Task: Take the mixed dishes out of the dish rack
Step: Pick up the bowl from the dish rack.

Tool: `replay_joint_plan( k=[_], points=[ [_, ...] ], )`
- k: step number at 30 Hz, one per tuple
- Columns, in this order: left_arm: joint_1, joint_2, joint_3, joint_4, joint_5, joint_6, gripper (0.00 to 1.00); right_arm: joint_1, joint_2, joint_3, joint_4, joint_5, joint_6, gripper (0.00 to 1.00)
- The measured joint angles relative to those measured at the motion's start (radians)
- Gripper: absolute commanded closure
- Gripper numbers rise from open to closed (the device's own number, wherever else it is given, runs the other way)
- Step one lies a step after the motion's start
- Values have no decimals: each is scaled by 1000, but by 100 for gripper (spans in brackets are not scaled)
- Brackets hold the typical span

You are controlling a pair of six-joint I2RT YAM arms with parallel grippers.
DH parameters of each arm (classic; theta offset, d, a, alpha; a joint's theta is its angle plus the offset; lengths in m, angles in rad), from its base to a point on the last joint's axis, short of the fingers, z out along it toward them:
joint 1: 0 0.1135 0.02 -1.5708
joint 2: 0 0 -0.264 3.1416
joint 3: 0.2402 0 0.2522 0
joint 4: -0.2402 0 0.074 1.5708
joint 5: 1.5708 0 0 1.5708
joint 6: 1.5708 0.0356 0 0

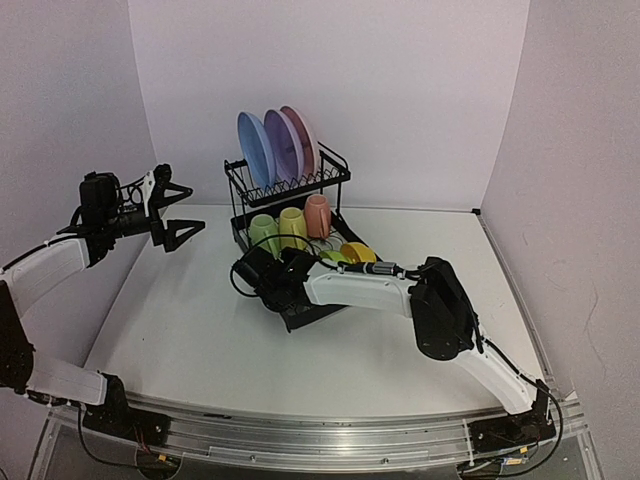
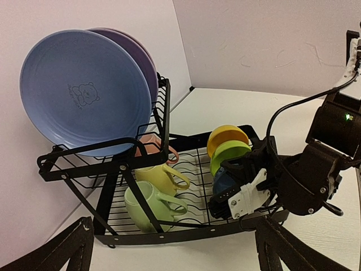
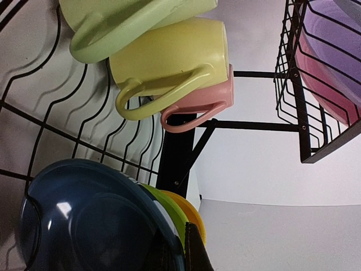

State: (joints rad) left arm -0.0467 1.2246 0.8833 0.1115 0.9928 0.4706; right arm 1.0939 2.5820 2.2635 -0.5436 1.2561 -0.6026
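The black wire dish rack [image 1: 338,178] holds the mixed dishes. Blue [image 1: 255,148], purple [image 1: 283,143] and pink [image 1: 303,135] plates stand on its upper shelf. Green [image 2: 149,206], yellow [image 2: 155,175] and pink [image 3: 208,99] mugs lie in the base tray. Beside them stand a yellow bowl [image 2: 225,135], a green bowl [image 2: 228,153] and a blue bowl [image 3: 84,220]. My right gripper [image 3: 181,255] reaches into the tray, shut on the blue bowl's rim. My left gripper [image 1: 185,212] hangs open in the air left of the rack, holding nothing.
The rack stands at the back middle of the white table [image 1: 200,340], close to the rear wall [image 1: 400,90]. Side walls close in left and right. The right arm [image 1: 440,305] stretches across the table's middle toward the rack's front edge.
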Motion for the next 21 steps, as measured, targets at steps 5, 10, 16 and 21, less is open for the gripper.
replay_joint_plan(
  k=[5, 10, 16, 21],
  points=[
    [2, 1, 0, 3, 0, 0, 0, 1, -4, -50, 160, 8, -172, 100],
    [2, 1, 0, 4, 0, 0, 0, 4, -4, -120, 404, 29, -400, 100],
    [4, 1, 0, 5, 1, 3, 0, 5, -4, -163, 562, 31, -559, 100],
    [5, 0, -5, 1, 33, 45, 0, 1, -5, -198, 749, 48, -703, 100]
  ],
)
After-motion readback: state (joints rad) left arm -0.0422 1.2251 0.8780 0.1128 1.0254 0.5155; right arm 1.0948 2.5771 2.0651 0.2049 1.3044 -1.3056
